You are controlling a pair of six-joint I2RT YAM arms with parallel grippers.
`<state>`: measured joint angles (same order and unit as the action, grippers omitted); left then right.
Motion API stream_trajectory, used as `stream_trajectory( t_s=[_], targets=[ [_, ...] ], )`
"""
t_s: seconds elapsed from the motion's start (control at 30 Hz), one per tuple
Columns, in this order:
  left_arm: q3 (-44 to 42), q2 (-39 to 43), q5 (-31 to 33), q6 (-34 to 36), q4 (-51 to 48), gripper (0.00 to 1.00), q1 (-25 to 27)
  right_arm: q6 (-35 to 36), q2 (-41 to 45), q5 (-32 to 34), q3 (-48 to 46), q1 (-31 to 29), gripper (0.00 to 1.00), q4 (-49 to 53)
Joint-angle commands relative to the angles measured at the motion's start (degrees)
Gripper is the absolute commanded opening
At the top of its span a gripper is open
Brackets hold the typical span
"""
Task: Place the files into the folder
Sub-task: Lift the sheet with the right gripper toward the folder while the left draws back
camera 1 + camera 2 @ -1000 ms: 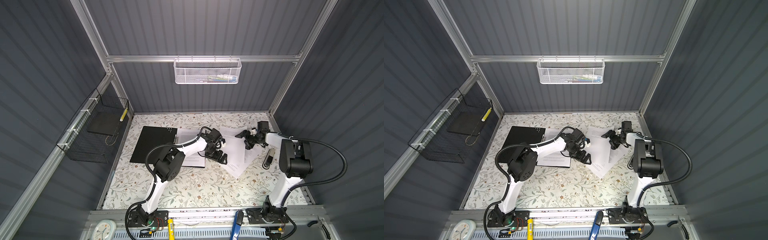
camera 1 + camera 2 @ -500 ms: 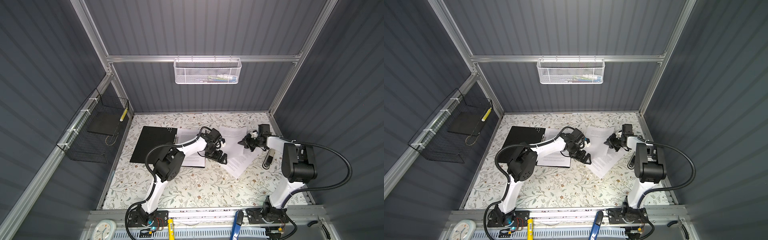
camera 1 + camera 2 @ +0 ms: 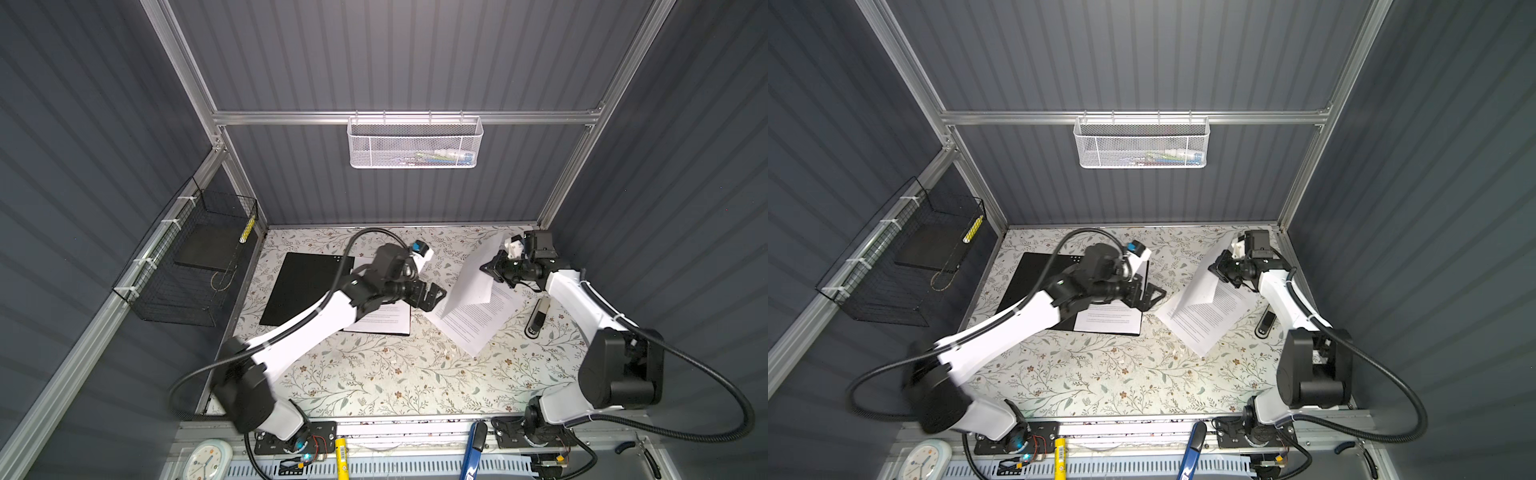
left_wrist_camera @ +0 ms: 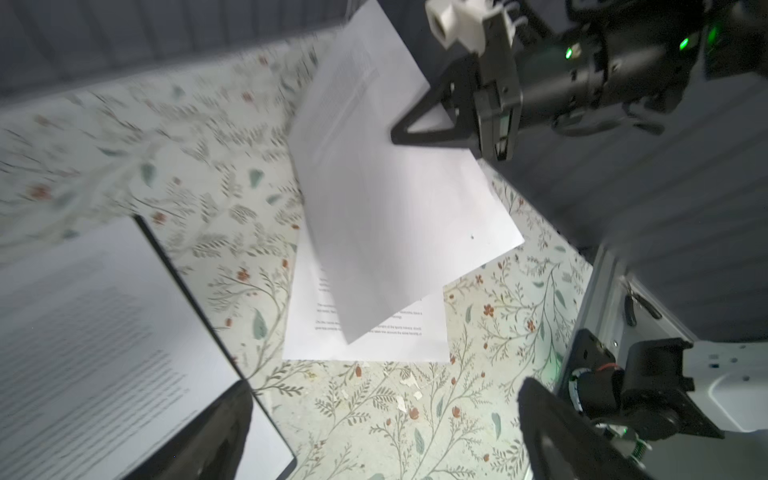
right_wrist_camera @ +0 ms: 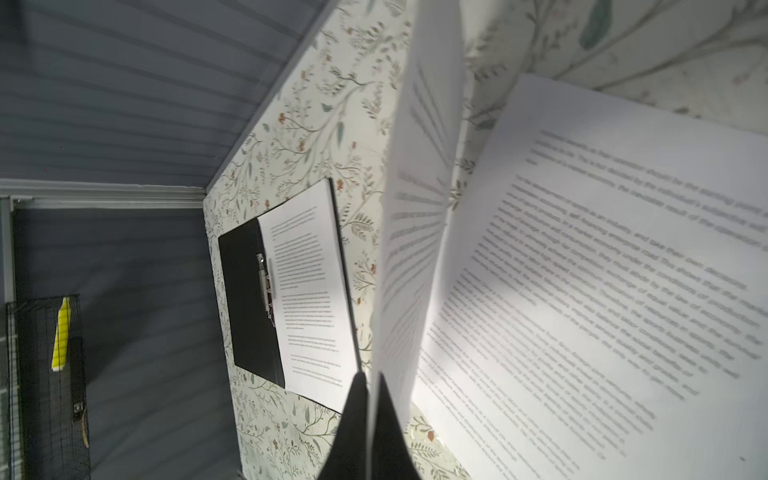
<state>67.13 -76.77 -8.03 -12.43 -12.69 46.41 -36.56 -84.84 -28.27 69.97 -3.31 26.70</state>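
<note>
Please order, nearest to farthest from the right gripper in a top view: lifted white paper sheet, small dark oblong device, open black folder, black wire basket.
1. Lifted white paper sheet: held by the right gripper.
2. Small dark oblong device: table, right side.
3. Open black folder: left of middle.
4. Black wire basket: left wall.

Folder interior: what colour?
The folder is black inside, lying open on the table. The right wrist view shows it best.
</note>
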Motion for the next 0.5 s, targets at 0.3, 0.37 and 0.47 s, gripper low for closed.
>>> stream_trajectory(
  t_s=[0.3,0.37,0.47],
  targets=[
    [-25.8,28.3,27.6,0.9,-1.6,1.0,-0.4,-3.9,-7.5,1.2,23.9,-24.6,0.0,6.4],
    [-27.0,31.5,28.2,0.9,-2.6,1.0,-0.3,-5.1,-9.1,-1.8,24.6,-25.1,0.0,2.9],
    [-29.8,37.3,28.0,1.2,-1.0,1.0,-0.4,-7.3,-9.9,-3.9,21.0,-23.1,0.0,-1.0]
  ],
)
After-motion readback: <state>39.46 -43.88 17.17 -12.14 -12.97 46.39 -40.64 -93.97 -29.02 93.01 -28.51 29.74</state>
